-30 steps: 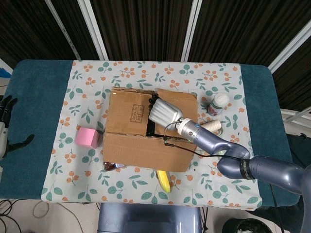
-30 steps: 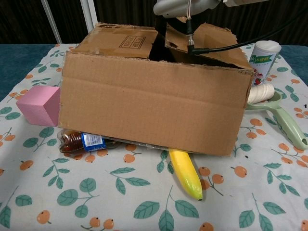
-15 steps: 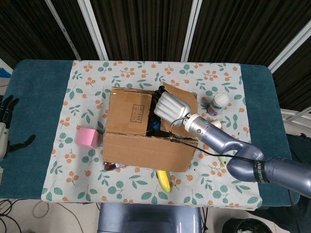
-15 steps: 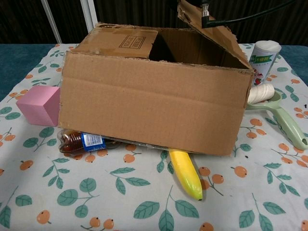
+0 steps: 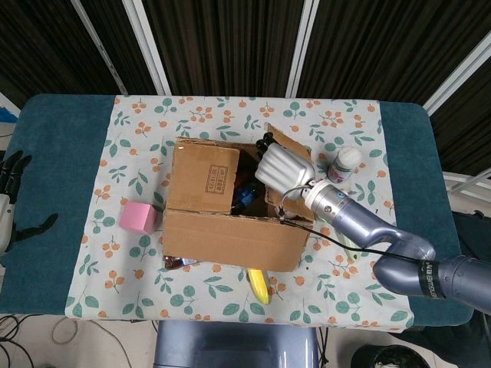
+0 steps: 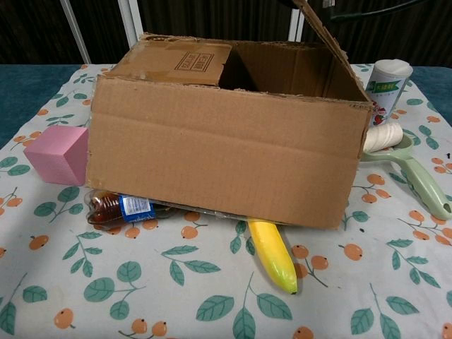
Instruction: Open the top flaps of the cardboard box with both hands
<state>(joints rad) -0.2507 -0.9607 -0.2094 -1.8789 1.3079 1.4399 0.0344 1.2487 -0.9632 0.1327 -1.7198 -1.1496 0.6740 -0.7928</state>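
Note:
The cardboard box (image 5: 230, 238) (image 6: 226, 155) stands mid-table on the flowered cloth. Its left top flap (image 5: 203, 178) (image 6: 176, 56) lies flat and closed. The right top flap (image 5: 290, 144) (image 6: 319, 30) is tilted up steeply, and the box's dark inside shows with a blue item (image 5: 247, 193) in it. My right hand (image 5: 282, 167) has its fingers curled around the flap's free edge. The chest view does not show this hand. My left hand (image 5: 9, 198) hangs open off the table's far left edge, well away from the box.
A pink cube (image 5: 138, 218) (image 6: 56, 155) sits left of the box. A banana (image 5: 259, 285) (image 6: 274, 256) and a plastic bottle (image 6: 120, 208) stick out from under its front. A white bottle (image 5: 345, 163) (image 6: 387, 85) and a green-handled brush (image 6: 417, 176) lie to its right.
My right hand has swung to the right and lifted the right flap from nearly flat to steeply raised, uncovering the box's inside. The left hand and left flap have not moved.

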